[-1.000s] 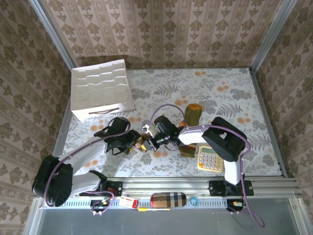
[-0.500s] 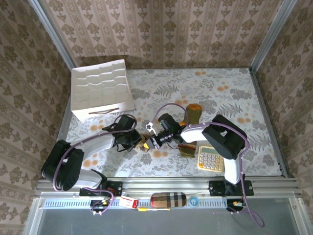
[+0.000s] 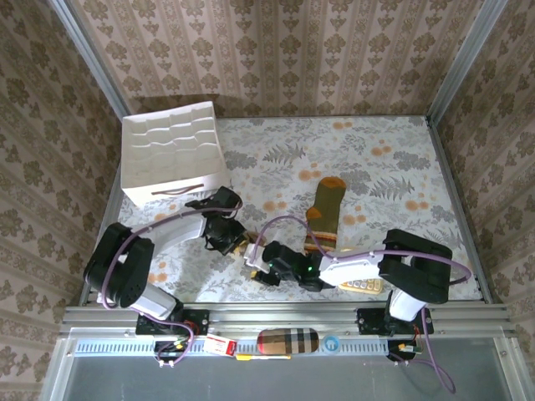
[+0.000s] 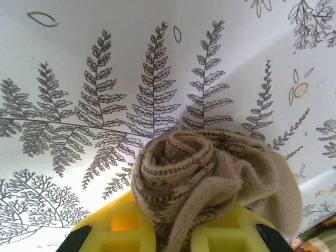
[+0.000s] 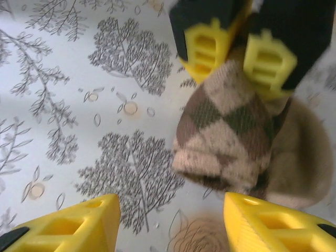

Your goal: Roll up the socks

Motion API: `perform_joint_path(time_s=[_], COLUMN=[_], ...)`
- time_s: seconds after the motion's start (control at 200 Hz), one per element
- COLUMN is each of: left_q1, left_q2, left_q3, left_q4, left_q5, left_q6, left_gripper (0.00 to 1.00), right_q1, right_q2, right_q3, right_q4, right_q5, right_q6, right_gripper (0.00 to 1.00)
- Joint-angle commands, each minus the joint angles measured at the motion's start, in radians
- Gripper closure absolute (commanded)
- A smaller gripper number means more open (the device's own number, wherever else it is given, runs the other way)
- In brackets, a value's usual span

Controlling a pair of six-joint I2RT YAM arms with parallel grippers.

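Left gripper (image 3: 237, 243) is clenched on the argyle sock (image 3: 247, 249), which is wound into a tight roll. In the left wrist view the spiral end of that roll faces the camera, wedged between the two yellow fingers (image 4: 113, 233), with a looser tan fold bulging off to the right side. The roll rests on the fern-printed tablecloth (image 3: 384, 167), near the front of the table and a little left of its middle. The right gripper (image 3: 261, 266) sits just beside the roll on its near side, jaws spread wide and grasping nothing. Its wrist camera shows its own yellow fingertips (image 5: 71, 223) well apart at the bottom edge, with the brown-and-tan diamond roll lying ahead of them and the other arm's fingers pinching it from the far side. The olive green sock (image 3: 324, 209) lies flat to the right of the roll, orange toe pointing away from the arms, its striped cuff end reaching the right arm. A calculator (image 3: 361, 286) lies partly under that arm. A white divider box (image 3: 167, 159) stands at the far left.
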Motion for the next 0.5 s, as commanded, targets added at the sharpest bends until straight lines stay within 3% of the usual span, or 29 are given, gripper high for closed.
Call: perform_joint_path(time_s=[0.0, 0.21, 0.345, 0.42, 0.495], left_q1=[-0.008, -0.006, 0.001, 0.007, 0.012], left_q2=[0.074, 0.122, 0.127, 0.127, 0.119], left_q3=[-0.016, 0.027, 0.041, 0.051, 0.058], left_q4=[-0.232, -0.244, -0.244, -0.244, -0.238], left_q5=[-0.015, -0.005, 0.001, 0.008, 0.019], left_q6=[0.005, 0.023, 0.031, 0.043, 0.051], left_gripper=[1.0, 1.0, 1.0, 1.0, 1.0], right_q1=[0.027, 0.041, 0.035, 0.028, 0.016], right_q2=[0.047, 0.145, 0.209, 0.245, 0.259], right_q3=[0.078, 0.151, 0.189, 0.207, 0.213], right_q4=[0.042, 0.054, 0.013, -0.013, -0.038], right_q5=[0.287, 0.328, 0.293, 0.308, 0.331], right_q6=[-0.13, -0.212, -0.204, -0.171, -0.123], right_gripper=[0.44, 0.41, 0.43, 0.5, 0.68])
